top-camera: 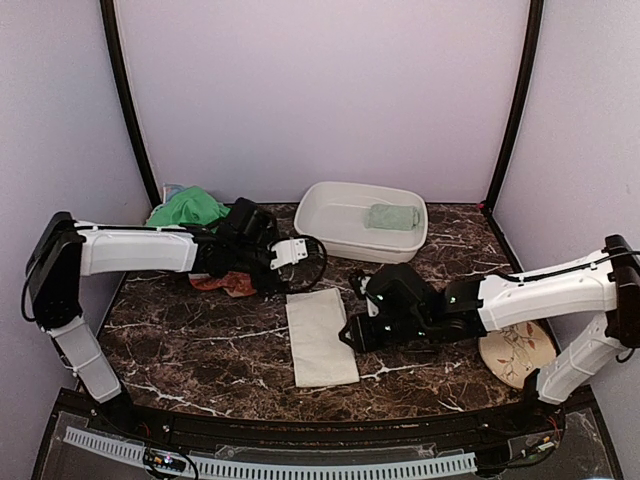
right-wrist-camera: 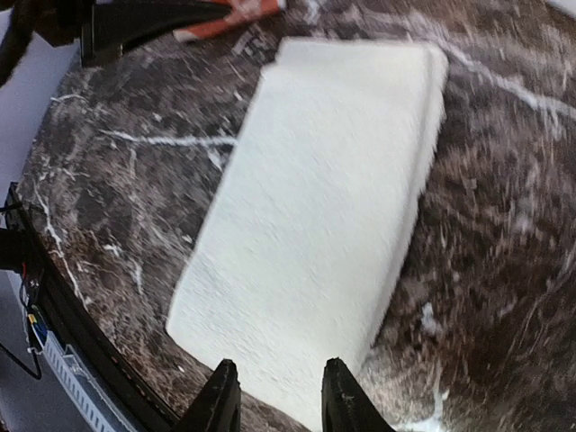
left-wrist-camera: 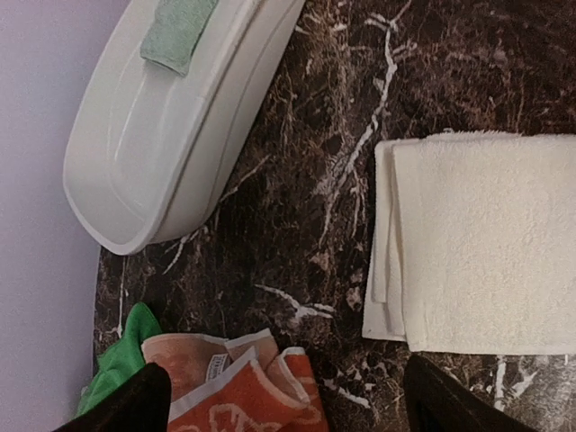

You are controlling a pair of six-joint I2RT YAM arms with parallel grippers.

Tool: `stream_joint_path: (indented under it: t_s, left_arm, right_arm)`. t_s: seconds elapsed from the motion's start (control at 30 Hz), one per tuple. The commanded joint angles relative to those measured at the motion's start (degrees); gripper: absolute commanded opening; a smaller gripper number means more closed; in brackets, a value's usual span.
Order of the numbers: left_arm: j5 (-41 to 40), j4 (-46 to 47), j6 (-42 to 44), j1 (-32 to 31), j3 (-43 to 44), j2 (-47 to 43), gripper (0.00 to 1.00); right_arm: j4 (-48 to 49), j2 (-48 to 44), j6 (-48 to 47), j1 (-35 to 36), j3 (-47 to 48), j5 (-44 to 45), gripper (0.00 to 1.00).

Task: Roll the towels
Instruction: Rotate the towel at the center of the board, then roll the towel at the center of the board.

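**Top external: cream towel flat at centre, both claws parted**

Top external view. The cream-white towel lies flat and unrolled at the middle of the tabletop. It is folded into a long strip that runs from near to far. The white basin sits just beyond its far end, apart from it.

- The small sage-green towel lies inside the basin, toward its right end.
- The bright green towel is bunched at the far left by the wall. The orange swirl towel is crumpled just nearer, under the left arm.
- The floral plate sits at the near right, partly under the right arm.

Left wrist view. The left claw is wide, with its fingers at the two bottom corners of the frame and nothing between them. The orange towel lies below it, and a bit of the green towel shows beside that. The stacked layers of the cream towel show along one folded edge. The sage-green towel is visible in the basin.

Right wrist view. The right claw is at the right edge of the cream towel. Its fingers are narrowly parted, with the towel's edge showing in the gap. The cloth lies flat and is not lifted. I cannot tell from this angle whether the tips touch it.

In the top external view, the left claw is just beyond the far left corner of the strip. The right claw is against its right side.
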Motion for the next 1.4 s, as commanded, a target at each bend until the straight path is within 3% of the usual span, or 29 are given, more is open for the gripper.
stream_joint_path:
  t_s: [0.0, 0.2, 0.57, 1.0, 1.23, 1.37]
  left_arm:
    - [6.9, -10.1, -5.8, 0.3, -0.9, -10.3, 0.93]
    - [16.3, -15.6, -7.7, 0.2, -9.1, -16.4, 0.93]
    - [23.5, -15.5, -11.5, -1.8, -11.0, -14.1, 0.92]
    - [23.0, -12.5, -14.4, 1.0, -10.4, -6.5, 0.90]
    - [23.9, -13.9, -13.9, 4.8, -9.0, -5.2, 0.90]
    - [24.6, -14.9, -13.7, 6.5, -8.9, -6.0, 0.91]
  right_arm:
    - [1.3, -0.9, -13.6, -0.3, 6.3, 5.5, 0.32]
    - [3.3, 1.5, -15.8, -5.6, 12.2, -0.3, 0.33]
    - [10.2, 0.5, -13.4, -9.6, 7.0, -7.0, 0.36]
    - [9.0, -4.9, -41.9, 7.3, -4.6, 4.2, 0.40]
    - [4.7, 2.2, -56.2, 17.8, -3.4, 12.6, 0.40]
    - [5.0, 5.7, -60.6, 19.5, -3.6, 15.6, 0.39]
